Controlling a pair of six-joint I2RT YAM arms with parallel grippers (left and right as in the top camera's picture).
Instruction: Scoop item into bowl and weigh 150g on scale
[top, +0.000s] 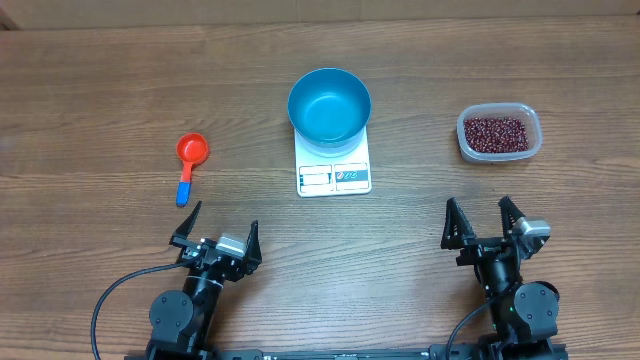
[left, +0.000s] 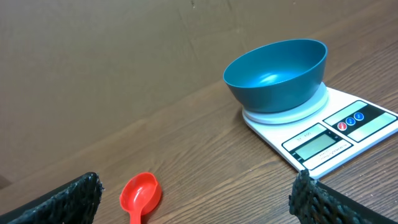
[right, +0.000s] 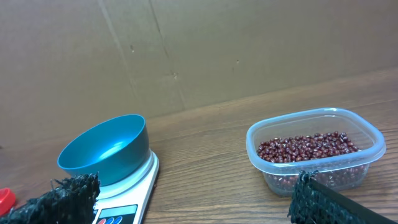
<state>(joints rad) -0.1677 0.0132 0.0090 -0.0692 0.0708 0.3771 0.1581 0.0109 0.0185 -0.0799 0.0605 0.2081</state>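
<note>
The blue bowl (top: 329, 103) (left: 277, 73) (right: 104, 151) stands empty on the white scale (top: 334, 173) (left: 323, 142) (right: 124, 202) at the table's middle. Dark red-brown beans (top: 496, 131) (right: 308, 148) fill a clear plastic tub (top: 499, 133) (right: 314, 134) at the right. A red scoop with a blue handle (top: 190, 160) (left: 140, 193) lies to the left of the scale. My left gripper (top: 217, 233) (left: 196, 202) is open near the front edge, just in front of the scoop. My right gripper (top: 484, 222) (right: 196, 199) is open at the front right, with nothing between its fingers.
A brown cardboard wall (right: 217, 50) rises behind the wooden table (top: 100, 100). Black cables (top: 110, 300) run from both arm bases at the front edge.
</note>
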